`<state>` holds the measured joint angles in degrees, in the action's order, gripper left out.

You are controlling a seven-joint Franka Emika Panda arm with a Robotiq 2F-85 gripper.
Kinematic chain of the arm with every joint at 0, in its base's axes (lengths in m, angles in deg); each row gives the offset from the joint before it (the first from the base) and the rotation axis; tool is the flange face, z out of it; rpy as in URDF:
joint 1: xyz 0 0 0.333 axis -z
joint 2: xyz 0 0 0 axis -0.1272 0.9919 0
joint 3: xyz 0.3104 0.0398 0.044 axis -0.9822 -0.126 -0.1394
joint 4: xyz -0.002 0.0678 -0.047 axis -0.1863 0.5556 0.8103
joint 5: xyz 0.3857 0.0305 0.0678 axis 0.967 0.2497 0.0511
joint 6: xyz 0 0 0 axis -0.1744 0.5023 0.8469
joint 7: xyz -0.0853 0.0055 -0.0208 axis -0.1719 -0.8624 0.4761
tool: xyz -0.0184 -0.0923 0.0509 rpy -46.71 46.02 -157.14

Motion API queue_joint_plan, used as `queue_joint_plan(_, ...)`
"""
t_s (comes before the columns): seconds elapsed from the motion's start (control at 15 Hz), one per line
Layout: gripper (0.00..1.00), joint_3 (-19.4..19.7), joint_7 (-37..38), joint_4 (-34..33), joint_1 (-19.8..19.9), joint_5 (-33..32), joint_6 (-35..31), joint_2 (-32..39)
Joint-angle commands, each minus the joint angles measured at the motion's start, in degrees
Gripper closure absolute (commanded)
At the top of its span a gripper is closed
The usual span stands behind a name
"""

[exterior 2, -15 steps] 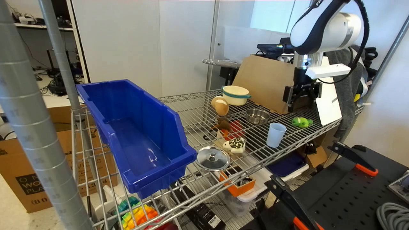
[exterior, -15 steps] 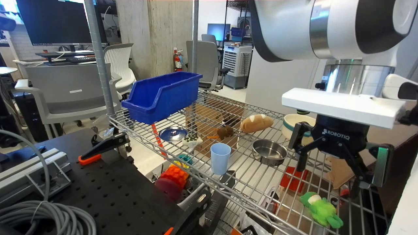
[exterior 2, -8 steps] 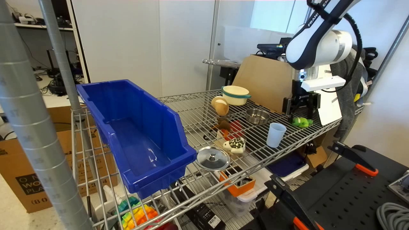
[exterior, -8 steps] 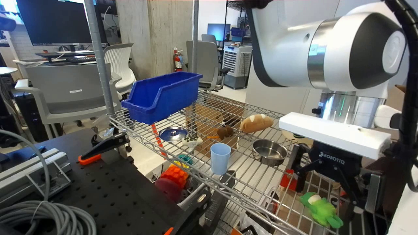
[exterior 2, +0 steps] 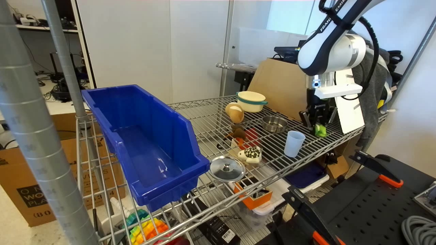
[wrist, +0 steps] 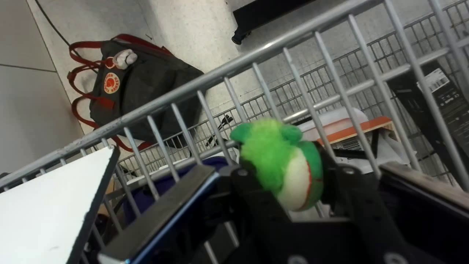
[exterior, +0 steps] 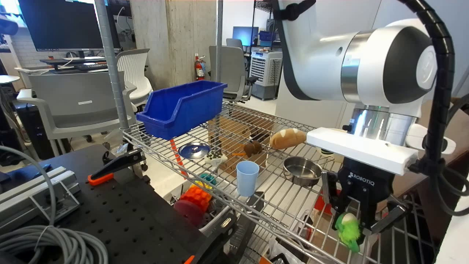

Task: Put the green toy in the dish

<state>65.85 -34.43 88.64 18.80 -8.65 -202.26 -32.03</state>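
Note:
The green toy (exterior: pixel 347 231), a fuzzy frog-like plush with a pale patch and red line, is pinched between the fingers of my gripper (exterior: pixel 348 226). In the wrist view, black fingers press on both sides of the toy (wrist: pixel 269 154), so the gripper (wrist: pixel 287 169) is shut on it. The toy (exterior 2: pixel 320 131) is low at the wire shelf in an exterior view, below the gripper (exterior 2: pixel 316 127); whether it touches the wires I cannot tell. The dish (exterior 2: pixel 250 108), cream with a teal band, stands at the back of the shelf, apart from the gripper.
A steel bowl (exterior 2: pixel 274 124) stands between gripper and dish, and a pale blue cup (exterior 2: pixel 294 144) off to the side, nearer the shelf's front edge. A bread toy (exterior 2: pixel 235 113) is beside the dish. Further off are a metal lid (exterior 2: pixel 226 169) and a blue bin (exterior 2: pixel 146 146). A cardboard panel (exterior 2: pixel 282 85) rises behind the arm.
My arm has come down to the shelf, and the gripper's wide-open fingers have drawn in on the green toy. The toy has turned and shifted slightly between them. Other objects have stayed put.

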Motion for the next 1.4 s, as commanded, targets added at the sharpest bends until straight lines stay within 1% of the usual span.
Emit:
queue_joint_plan(0.0,0.88,-0.25,-0.80,-2.59,0.74,1.36,3.07,-1.04)
queue_joint_plan(0.07,0.90,-1.06,-1.56,-3.02,1.41,2.46,3.36,-2.40)
queue_joint_plan(0.2,0.97,-2.91,-2.80,-5.34,2.48,5.14,3.43,-4.15)
queue_joint_plan(0.27,0.94,-3.45,-3.29,-7.03,2.64,6.10,2.83,-4.49)
queue_joint_plan(0.33,0.94,-4.07,-3.11,-9.70,2.39,7.07,1.28,-4.57)
queue_joint_plan(0.4,0.94,-4.64,-3.00,-12.34,2.40,8.01,2.06,-4.32)
queue_joint_plan(0.47,0.94,-5.20,-2.42,-15.69,2.01,8.70,2.72,-3.63)
queue_joint_plan(0.8,0.94,-8.13,-1.98,-27.11,0.59,10.73,2.38,0.79)
queue_joint_plan(0.87,0.94,-9.22,-2.23,-29.84,0.72,11.61,2.22,2.46)
queue_joint_plan(0.93,0.94,-9.44,-1.97,-32.36,0.42,11.69,3.16,4.10)
queue_joint_plan(1.07,0.94,-9.96,-2.77,-35.58,0.13,11.43,2.37,7.18)
queue_joint_plan(1.2,0.94,-10.95,-3.84,-39.84,0.74,11.74,5.22,10.44)
queue_joint_plan(1.27,0.94,-11.59,-4.60,-43.22,1.28,11.96,9.51,12.50)
queue_joint_plan(1.33,0.94,-11.56,-4.53,-45.75,1.29,11.86,12.08,14.29)
